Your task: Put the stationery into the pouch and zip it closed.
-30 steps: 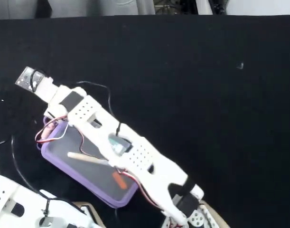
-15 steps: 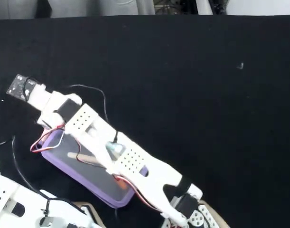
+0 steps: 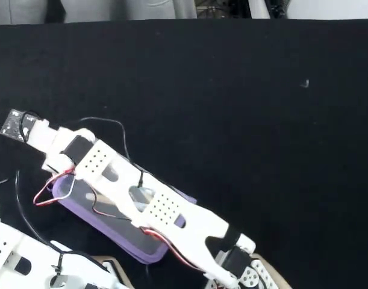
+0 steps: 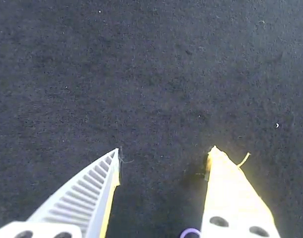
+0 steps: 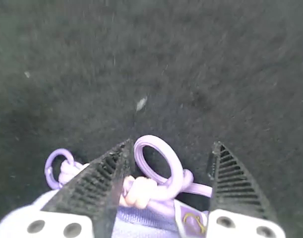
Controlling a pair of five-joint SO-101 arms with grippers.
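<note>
Two claws, both mine. Right claw [image 5: 172, 145]: jaws wide apart, gripping nothing, with the purple zipper ring [image 5: 150, 139] standing between the fingers, close to one of them. A pink knot [image 5: 139, 191] ties the ring to the purple pouch [image 5: 141, 218] just behind. Left claw [image 4: 164, 150]: jaws open, holding nothing, over bare black table [image 4: 151, 64]. High view: pouch [image 3: 120, 232] at about 8 o'clock on the table [image 3: 232, 90], right arm [image 3: 141, 201] lying across it from 5 toward 9 o'clock. Pouch contents hidden under the arm.
</note>
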